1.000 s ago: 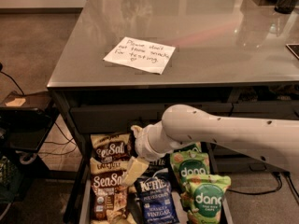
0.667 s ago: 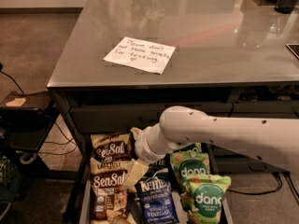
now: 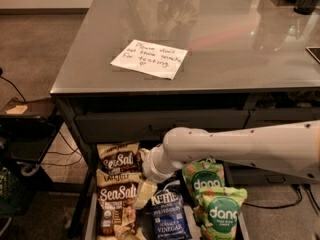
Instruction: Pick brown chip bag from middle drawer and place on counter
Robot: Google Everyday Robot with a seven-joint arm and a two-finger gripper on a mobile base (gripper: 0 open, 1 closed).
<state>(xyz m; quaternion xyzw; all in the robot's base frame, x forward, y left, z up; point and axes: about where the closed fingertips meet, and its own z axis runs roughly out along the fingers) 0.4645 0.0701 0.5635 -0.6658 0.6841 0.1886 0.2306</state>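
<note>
Items we cannot see in full:

- Gripper: down in the middle drawer, between the front brown chip bag and the Kettle bag. We see only a pale sliver, its tip lost among the packets.
- Arm: cut off at the right edge.
- Rear brown chip bag: lower part covered by the front one.
- Front brown chip bag, Kettle bag, nearer Dang bag, drawer front: cut off by the bottom edge.
- Farther Dang bag: top hidden behind the arm.
- Counter: far and right sides out of frame.

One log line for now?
hand: low in middle drawer, between front brown chip bag and Kettle bag | bag: in drawer | counter: no bag
</note>
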